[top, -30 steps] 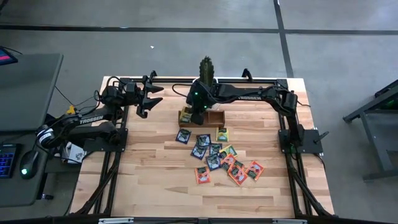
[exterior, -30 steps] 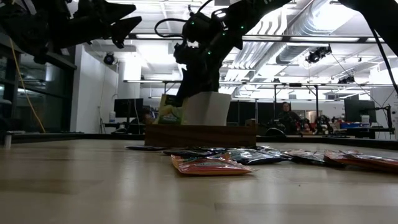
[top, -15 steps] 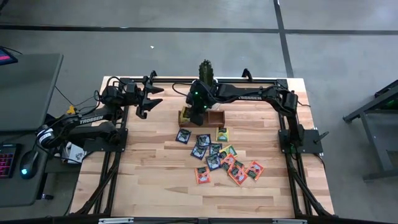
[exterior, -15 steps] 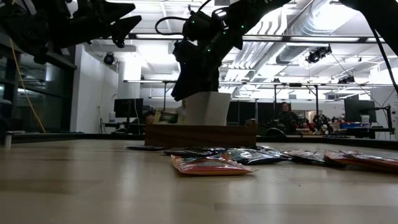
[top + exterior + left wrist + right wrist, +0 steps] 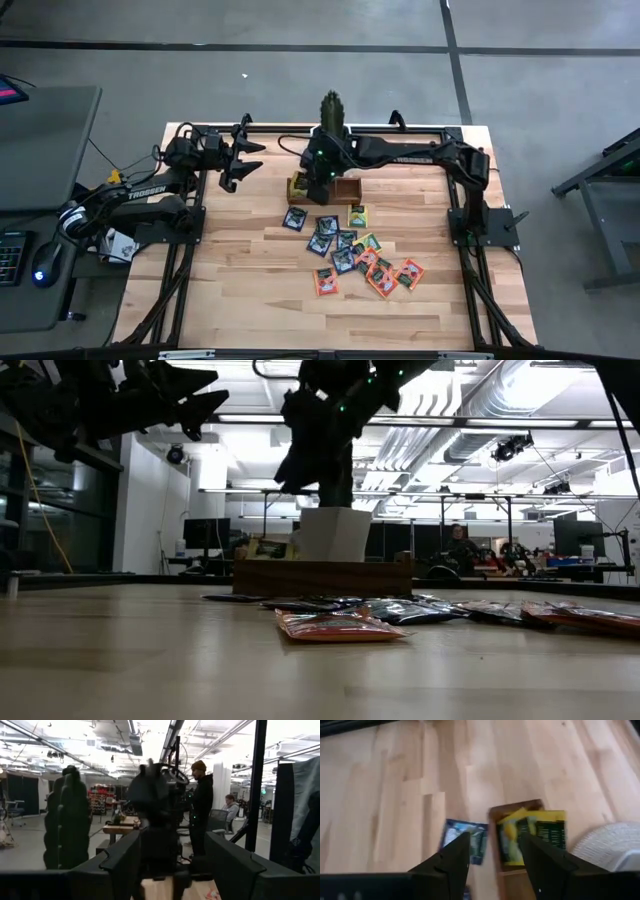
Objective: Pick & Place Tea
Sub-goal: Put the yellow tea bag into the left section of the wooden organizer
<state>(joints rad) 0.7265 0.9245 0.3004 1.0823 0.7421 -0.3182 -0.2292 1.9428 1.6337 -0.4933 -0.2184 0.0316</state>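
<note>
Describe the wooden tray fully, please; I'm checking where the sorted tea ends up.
The wooden tray is a low brown box with raised walls and compartments, lying flat near the table's far edge, before a cactus in a white pot. Its left end compartment holds yellow-green sachets; the compartment at the other end looks empty. The right gripper hangs open just above it, not touching. Loose sachets lie on the table in front.

One camera is looking straight down over the table [image 5: 250,300]; another is sitting at tabletop level. Both are showing the wooden tray [image 5: 345,190].
</note>
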